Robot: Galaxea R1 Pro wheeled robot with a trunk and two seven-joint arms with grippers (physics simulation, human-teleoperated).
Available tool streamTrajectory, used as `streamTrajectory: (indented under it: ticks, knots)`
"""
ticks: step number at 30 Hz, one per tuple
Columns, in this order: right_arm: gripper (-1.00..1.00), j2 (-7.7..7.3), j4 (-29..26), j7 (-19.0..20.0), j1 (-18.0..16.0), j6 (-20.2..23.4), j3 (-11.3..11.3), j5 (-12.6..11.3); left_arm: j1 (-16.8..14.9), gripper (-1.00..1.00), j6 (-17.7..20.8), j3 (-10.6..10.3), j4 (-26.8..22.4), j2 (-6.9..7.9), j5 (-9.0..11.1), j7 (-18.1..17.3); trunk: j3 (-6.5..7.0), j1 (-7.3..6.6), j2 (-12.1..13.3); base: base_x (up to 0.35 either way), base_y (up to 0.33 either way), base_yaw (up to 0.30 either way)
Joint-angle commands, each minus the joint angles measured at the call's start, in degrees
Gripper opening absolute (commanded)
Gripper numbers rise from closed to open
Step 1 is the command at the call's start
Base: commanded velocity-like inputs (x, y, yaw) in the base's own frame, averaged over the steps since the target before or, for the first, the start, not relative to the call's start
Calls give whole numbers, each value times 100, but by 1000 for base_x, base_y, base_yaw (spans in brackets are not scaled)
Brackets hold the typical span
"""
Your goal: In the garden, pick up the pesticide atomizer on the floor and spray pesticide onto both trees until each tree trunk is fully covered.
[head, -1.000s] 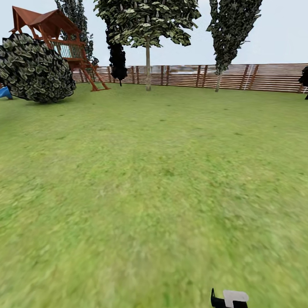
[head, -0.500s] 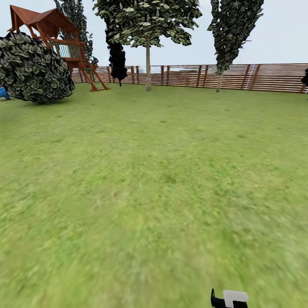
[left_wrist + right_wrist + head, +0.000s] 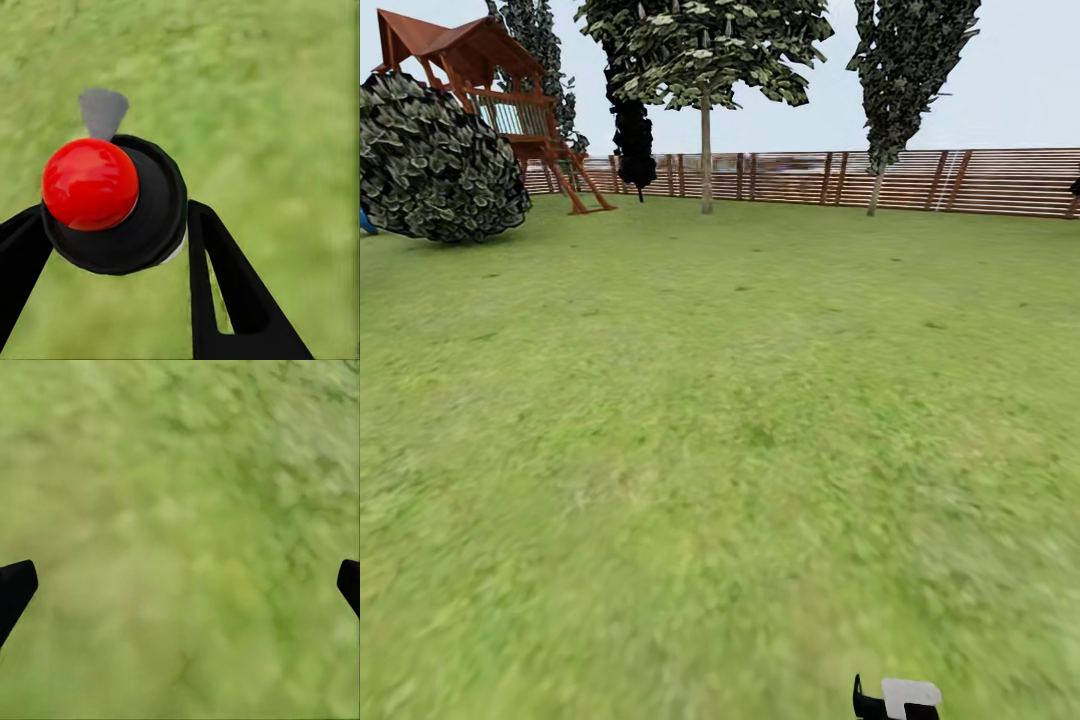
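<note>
In the left wrist view, my left gripper is shut on the pesticide atomizer. It is a dark round bottle with a glossy red top, held between both black fingers above the grass. My right gripper is open over bare lawn with nothing between its fingers. Far across the garden, near the fence, stand two trees. One has a pale trunk under a broad crown. The other has a thinner pale trunk under a narrow crown. Both are a long way from the grippers.
Green lawn stretches to a brown slatted fence. At the back left are a big dark bush and a red wooden play tower. An all-black thin tree stands next to them. A small black-and-white part shows at the head view's lower edge.
The whole head view has drifted slightly, with the bush sliding left, so the camera has moved. Nothing in the garden has moved.
</note>
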Motion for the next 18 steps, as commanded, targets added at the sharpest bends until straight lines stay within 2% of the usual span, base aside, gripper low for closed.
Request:
streamTrajectory:
  ticks: [1, 18]
  knots:
    - [100, 0, 1, 0, 0, 1, 0, 0, 0, -100, 0, 2, -1, 0, 1, 1, 0, 0, 0, 337, 0, 0]
    - [100, 0, 3, 0, -1, 0, 0, 0, 0, -100, -5, 2, -1, 0, 1, 1, 0, 0, 0, 337, 0, 0]
